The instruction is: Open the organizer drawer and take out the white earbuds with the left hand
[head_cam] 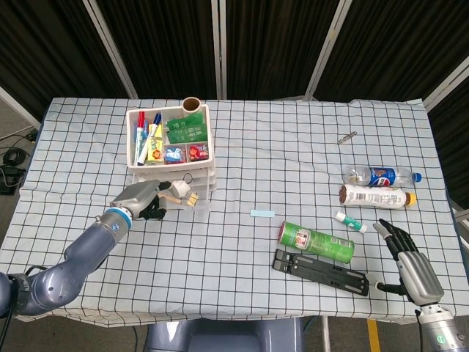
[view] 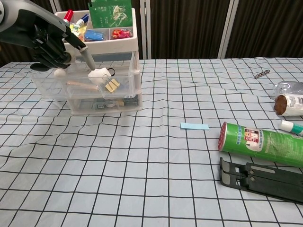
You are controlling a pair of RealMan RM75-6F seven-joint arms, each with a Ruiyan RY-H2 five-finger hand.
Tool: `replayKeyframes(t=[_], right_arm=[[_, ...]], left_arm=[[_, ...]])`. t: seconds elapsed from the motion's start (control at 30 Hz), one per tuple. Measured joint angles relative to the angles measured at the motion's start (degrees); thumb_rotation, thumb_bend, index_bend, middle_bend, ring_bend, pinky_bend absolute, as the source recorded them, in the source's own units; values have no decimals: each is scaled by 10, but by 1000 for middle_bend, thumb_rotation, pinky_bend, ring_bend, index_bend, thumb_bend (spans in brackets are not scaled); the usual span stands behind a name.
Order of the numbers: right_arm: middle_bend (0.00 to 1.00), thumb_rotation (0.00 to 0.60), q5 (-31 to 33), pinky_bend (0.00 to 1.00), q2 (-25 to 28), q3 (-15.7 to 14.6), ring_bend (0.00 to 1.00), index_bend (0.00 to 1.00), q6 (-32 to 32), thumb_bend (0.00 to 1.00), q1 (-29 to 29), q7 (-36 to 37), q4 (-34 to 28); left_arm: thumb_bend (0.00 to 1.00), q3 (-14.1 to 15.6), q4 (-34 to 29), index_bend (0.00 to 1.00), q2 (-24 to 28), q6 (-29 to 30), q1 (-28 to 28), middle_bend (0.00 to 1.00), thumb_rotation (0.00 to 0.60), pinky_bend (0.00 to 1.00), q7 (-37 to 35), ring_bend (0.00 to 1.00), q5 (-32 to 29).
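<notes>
At far left, drawer already open; left hand touching white earbuds, not gripping them; right hand released.

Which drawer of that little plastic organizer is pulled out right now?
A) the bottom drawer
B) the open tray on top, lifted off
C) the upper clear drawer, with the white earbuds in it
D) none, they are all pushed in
C: in the chest view the upper drawer sticks out toward the camera, with the white earbuds inside and the left hand reaching in.
</notes>
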Motion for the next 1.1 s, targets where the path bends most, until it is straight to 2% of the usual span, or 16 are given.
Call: replayKeyframes(t=[0.2,0.23,0.3,0.4,0.6,0.77,0.93,1.1], right_arm=[[0,600,0,0,-1,-1,0,0,-2,111,0,-2,1],[0,600,2,0,-1,-1,0,0,-3,111,0,-2,1],[0,600,4,0,-2,0,0,0,-4,111,1,-2,2],[0,600,11,0,-4,3,0,0,-8,111,2,-1,6],[0,600,15,0,-9,5,0,0,-13,111,5,-6,11],[0,600,18,0,-12,6,0,0,-14,111,5,-10,14],[0,600,26,0,-18,9,0,0,-19,111,7,-13,21],[0,600,32,0,-22,12,0,0,-24,111,8,-14,26]], left_arm=[[577,-14,-21,324,21,20,28,927,600,753,-17,869,65],[523,-16,-23,316,23,25,32,924,600,750,-18,869,76],[344,-19,-27,289,26,40,40,910,600,732,-18,859,101],[187,-20,-28,261,24,68,49,892,600,710,-9,841,143],[67,-7,-11,262,-4,141,75,878,600,695,39,825,278],[63,14,32,355,-27,170,98,878,600,695,82,824,426],[20,31,93,367,-44,175,120,879,600,695,97,824,565],[0,35,147,366,-55,157,138,878,600,695,70,822,640]])
